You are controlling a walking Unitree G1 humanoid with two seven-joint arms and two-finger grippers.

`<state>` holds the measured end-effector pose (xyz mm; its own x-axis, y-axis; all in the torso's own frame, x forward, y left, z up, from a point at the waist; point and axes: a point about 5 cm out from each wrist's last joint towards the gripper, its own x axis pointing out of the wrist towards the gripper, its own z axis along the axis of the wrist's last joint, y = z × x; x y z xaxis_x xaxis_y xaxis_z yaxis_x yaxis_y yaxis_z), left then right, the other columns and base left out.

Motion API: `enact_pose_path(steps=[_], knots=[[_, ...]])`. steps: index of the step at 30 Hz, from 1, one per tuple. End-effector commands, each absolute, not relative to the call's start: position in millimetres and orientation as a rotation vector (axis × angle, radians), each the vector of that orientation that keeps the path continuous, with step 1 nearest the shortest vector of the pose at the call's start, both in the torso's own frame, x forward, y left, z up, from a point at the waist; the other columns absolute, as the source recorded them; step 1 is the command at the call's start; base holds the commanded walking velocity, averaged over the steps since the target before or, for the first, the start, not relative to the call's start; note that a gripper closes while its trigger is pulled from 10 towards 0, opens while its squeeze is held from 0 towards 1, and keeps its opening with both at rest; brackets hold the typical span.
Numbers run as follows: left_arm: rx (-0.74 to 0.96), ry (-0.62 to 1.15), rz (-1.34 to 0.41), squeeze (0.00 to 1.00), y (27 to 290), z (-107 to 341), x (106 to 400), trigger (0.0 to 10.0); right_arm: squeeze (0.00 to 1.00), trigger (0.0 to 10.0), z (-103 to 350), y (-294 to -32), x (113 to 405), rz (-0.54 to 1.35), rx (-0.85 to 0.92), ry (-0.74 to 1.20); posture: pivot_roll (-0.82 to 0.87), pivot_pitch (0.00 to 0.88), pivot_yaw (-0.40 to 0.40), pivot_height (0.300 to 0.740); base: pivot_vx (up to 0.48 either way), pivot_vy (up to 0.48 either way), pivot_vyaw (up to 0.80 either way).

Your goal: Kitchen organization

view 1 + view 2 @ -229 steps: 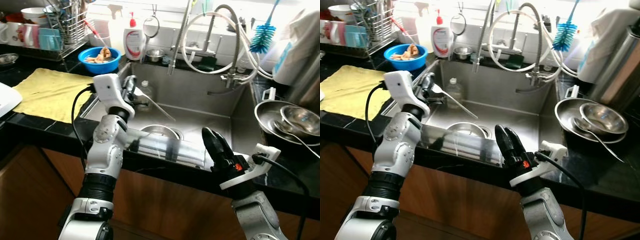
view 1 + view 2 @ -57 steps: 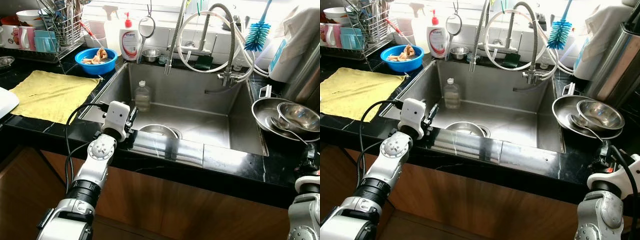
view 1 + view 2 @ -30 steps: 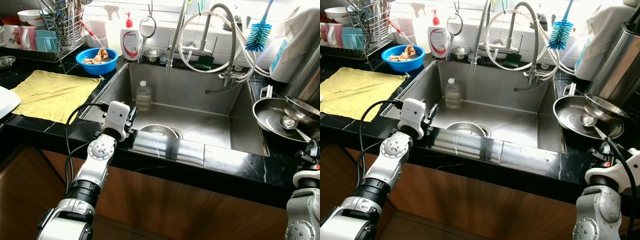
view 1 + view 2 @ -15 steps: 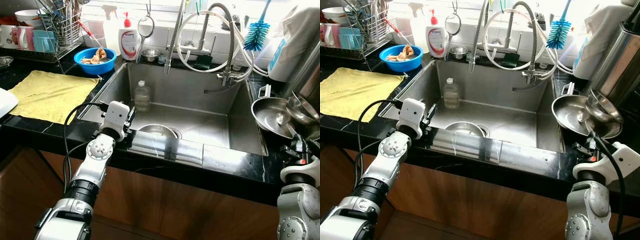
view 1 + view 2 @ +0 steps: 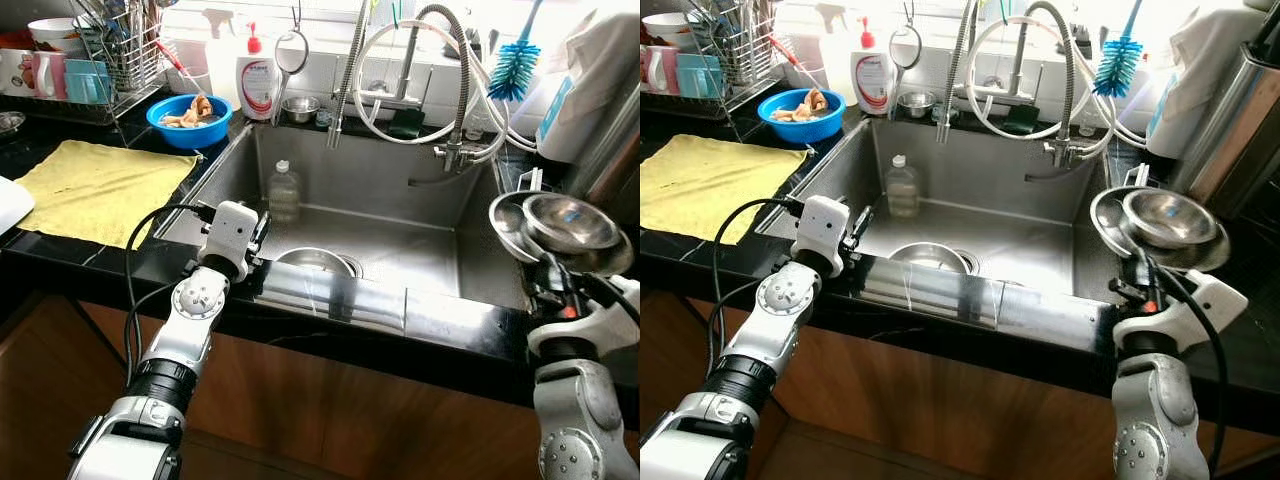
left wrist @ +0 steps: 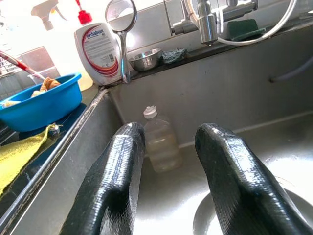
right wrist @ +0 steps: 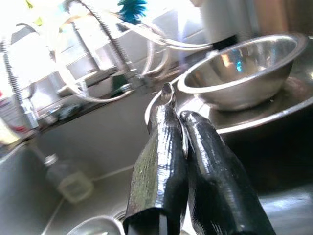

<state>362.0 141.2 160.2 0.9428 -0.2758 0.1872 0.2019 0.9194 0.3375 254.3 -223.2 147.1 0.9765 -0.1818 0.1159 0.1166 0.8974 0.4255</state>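
The only text that can be read is on the white soap bottle (image 6: 100, 53) with the red pump, which stands on the counter behind the sink, next to the blue bowl (image 6: 36, 102). Its label has a red border and the word "antabax" in small letters at the top. The smaller print under this word is too blurred to read.

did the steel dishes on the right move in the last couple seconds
Yes. The steel dishes, with the ladle in them pinched by the right gripper, moved left toward the sink, now overhanging its right edge.
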Motion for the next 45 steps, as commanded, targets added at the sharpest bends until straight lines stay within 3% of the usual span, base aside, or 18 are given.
enact_pose_path(steps=[1, 16, 33, 45], knots=[[0.335, -0.252, -0.264, 0.00, 136.9, 165.1, 363.7, 10.0, 0.00, 10.0, 156.0, -221.0, 253.7, -0.124, 0.417, -0.183, 0.06, 0.000, -0.027, 0.740, 0.000, 0.000, 0.00], [0.294, -0.275, -0.277, 0.00, 132.2, 168.2, 362.5, 10.0, 0.00, 10.0, 161.6, -246.4, 249.1, -0.290, 0.376, -0.238, 0.06, 0.000, -0.025, 0.740, 0.000, 0.000, 0.00], [0.292, -0.290, -0.262, 0.00, 134.1, 171.5, 363.6, 10.0, 0.00, 10.0, 178.4, -195.8, 252.0, 0.104, 0.407, -0.273, 0.06, 0.000, -0.026, 0.740, 0.000, 0.000, 0.00], [0.296, -0.276, -0.276, 0.00, 132.7, 167.7, 362.5, 10.0, 0.00, 10.0, 160.9, -204.6, 255.7, 0.004, 0.338, -0.159, 0.05, 0.000, -0.030, 0.740, 0.000, 0.000, 0.00]])
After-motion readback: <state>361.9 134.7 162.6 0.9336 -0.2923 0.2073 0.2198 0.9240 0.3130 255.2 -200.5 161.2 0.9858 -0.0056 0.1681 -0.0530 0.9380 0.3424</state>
